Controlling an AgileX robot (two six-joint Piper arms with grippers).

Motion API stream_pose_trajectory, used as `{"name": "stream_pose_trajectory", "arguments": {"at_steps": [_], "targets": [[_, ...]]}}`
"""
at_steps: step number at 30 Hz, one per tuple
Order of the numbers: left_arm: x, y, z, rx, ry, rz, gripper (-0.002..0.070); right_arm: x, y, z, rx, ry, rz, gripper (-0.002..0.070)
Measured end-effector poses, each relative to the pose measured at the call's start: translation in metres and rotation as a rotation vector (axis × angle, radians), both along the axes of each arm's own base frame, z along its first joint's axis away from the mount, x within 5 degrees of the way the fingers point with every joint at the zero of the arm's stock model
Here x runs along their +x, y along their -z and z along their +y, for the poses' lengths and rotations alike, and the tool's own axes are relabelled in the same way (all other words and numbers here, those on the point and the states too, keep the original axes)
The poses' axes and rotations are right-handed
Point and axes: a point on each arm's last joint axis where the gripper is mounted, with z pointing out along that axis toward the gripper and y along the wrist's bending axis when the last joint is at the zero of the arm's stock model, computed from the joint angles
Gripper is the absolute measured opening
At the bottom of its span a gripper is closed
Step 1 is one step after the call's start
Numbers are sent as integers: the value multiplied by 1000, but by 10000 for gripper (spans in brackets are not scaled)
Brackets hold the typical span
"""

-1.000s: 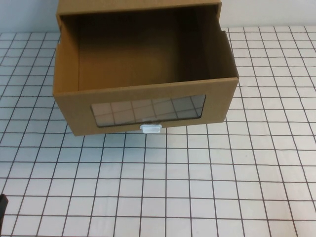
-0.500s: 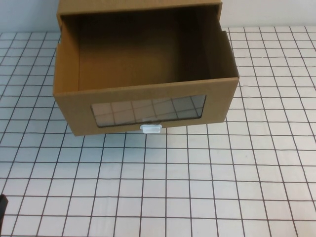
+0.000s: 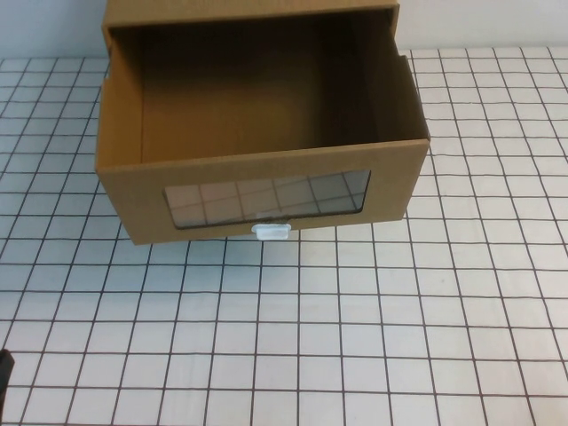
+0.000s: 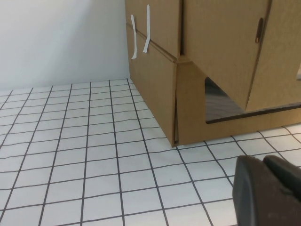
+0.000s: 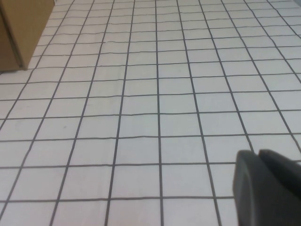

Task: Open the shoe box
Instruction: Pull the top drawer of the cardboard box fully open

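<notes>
One shoe box [image 3: 401,177] sits on the gridded counter [image 3: 355,328], and we count two tools, one window, one pull tab and two tape strips. Its drawer [image 3: 257,106] stands out of the cardboard sleeve [image 3: 248,11], open to the top, and we see nothing inside it but bare brown card. The drawer's front panel faces our near edge, toward both tools. That panel's long side runs left to right across the counter, with the clear window [image 3: 266,200] set in it and the small white pull tab [image 3: 271,231] just below the window. The two white tape strips [image 4: 133,37] hang on the sleeve's side wall.

The left tool [image 4: 263,165] hovers low at the near left corner of the counter, fingers pressed together on nothing. The box lies ahead of it and to its right, well apart. The right tool [image 5: 258,157] is closed and empty too, over bare counter, with only a corner of the box showing far ahead of it.
</notes>
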Motion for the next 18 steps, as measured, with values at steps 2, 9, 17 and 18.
{"name": "stream_pose_trajectory", "arguments": {"at_steps": [2,9,17,18], "targets": [[0,0,0,0,0,0,-2,0,0,0,0,0,0,-13],[0,0,1,94,0,-19,-2,0,0,0,2,0,0,-13],[-1,2,4,181,-40,-23,-2,0,0,0,2,0,0,-13],[-1,3,5,180,-48,-8,-2,0,0,0,2,0,0,-13]]}}
